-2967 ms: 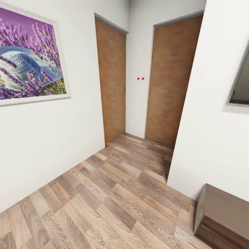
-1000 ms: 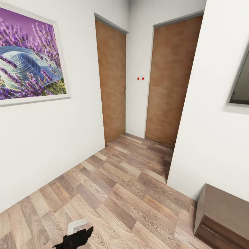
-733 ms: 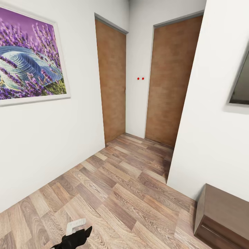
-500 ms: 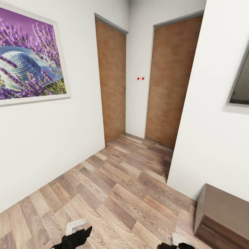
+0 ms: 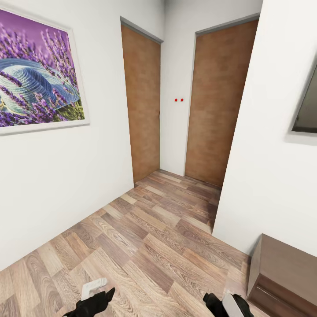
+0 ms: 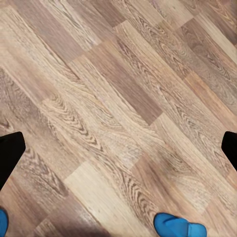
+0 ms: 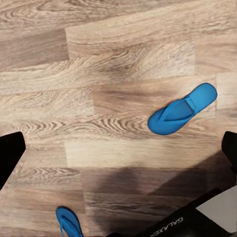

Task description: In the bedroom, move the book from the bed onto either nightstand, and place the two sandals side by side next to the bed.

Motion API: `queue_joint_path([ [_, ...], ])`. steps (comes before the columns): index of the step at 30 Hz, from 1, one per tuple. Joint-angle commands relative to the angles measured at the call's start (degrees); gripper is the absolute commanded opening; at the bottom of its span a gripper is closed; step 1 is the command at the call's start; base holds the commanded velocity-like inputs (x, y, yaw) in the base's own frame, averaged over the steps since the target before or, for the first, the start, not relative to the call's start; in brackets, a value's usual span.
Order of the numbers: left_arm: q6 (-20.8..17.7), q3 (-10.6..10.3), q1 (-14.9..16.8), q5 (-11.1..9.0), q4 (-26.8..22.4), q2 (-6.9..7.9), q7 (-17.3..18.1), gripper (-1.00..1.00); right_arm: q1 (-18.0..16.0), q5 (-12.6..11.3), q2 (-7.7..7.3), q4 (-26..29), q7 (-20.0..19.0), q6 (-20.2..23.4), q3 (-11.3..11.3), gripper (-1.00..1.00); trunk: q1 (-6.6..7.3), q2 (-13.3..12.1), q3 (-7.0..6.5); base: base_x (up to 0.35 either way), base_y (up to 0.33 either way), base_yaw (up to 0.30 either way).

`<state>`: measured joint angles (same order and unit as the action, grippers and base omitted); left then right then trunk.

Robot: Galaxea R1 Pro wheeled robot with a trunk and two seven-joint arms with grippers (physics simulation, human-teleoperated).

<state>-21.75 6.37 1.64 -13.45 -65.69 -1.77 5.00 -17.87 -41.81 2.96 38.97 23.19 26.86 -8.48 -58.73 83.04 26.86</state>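
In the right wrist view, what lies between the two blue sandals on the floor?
Nothing: in the right wrist view, only bare wood-plank floor, partly in shadow, lies between the upper sandal and the lower sandal.

Painting point(image 5: 39, 72) left wall; doors point(image 5: 143, 101) ahead; cabinet point(image 5: 284, 275) right; sandals point(image 7: 181, 109) apart on floor point(image 5: 149, 246).

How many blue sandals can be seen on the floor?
2 in the right wrist view: one sandal lies whole on the wood floor; the other sandal is cut by the picture's edge.
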Motion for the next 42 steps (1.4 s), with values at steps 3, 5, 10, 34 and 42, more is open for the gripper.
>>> queue_joint_path([
  [3,-0.4,0.3,0.0,-0.3,-0.1,-0.07,0.3,1.0,0.0,-0.7,0.72,0.1,0.5,-5.7,-0.1,1.0,0.0,0.0,0.07,0.0,0.0,0.0],
  [5,-0.4,0.3,0.0,-0.3,0.0,-0.07,0.3,1.0,-0.1,-0.7,1.03,0.0,0.6,-9.1,0.1,1.0,0.0,0.0,0.07,0.0,0.0,0.0],
  [10,-0.3,0.3,0.0,-0.3,1.0,-0.15,0.3,1.0,-0.1,-1.0,1.18,0.0,0.7,-12.3,0.3,1.0,0.0,0.0,0.07,0.0,0.0,0.0],
  [34,2.8,0.2,0.0,-0.3,3.0,-0.41,0.2,1.0,-0.1,-11.8,1.21,-4.0,1.5,-13.0,0.3,1.0,0.0,0.0,0.07,0.0,0.0,0.0],
  [42,2.8,0.2,0.0,-0.3,4.1,-0.4,0.2,1.0,-0.1,-11.8,1.23,-4.0,1.5,-13.0,0.3,1.0,0.0,0.0,0.07,0.0,0.0,0.0],
])
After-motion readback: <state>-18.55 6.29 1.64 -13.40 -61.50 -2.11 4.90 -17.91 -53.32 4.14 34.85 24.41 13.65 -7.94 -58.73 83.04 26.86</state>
